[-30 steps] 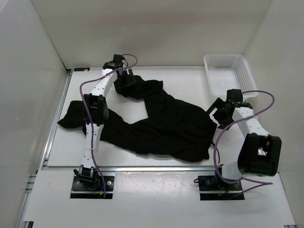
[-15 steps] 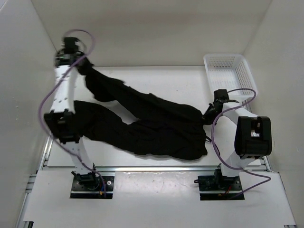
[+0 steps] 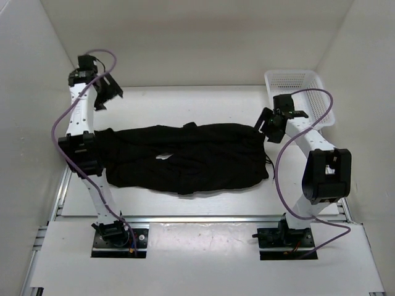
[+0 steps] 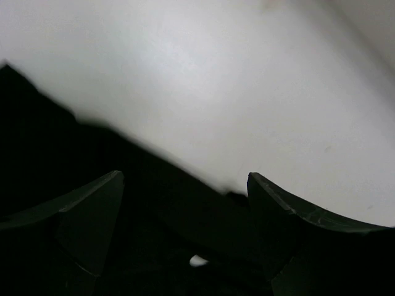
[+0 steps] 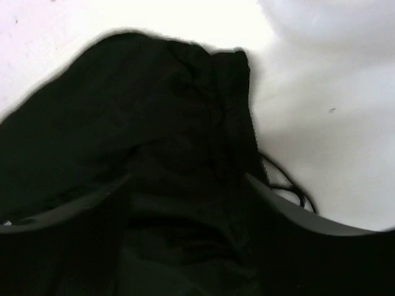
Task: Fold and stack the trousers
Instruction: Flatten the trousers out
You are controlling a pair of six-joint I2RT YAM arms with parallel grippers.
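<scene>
Trousers (image 3: 185, 163) lie flat mid-table (image 3: 216, 105), long axis left to right, legs side by side, waist end on the right with a drawstring (image 3: 270, 168) trailing off it. Left gripper (image 3: 106, 94) is up off the cloth at far left, jaws wide, nothing in them. Right gripper (image 3: 265, 126) hovers just over the far waist corner, jaws spread, looks empty. Fabric reads soft, limp and light, so it'll sag, drag and wrinkle. I'd pinch all layers at both corners of one end, bite deep, then carry over to halve the length. Basket (image 3: 290, 74) is close to the far waist corner, far right.
</scene>
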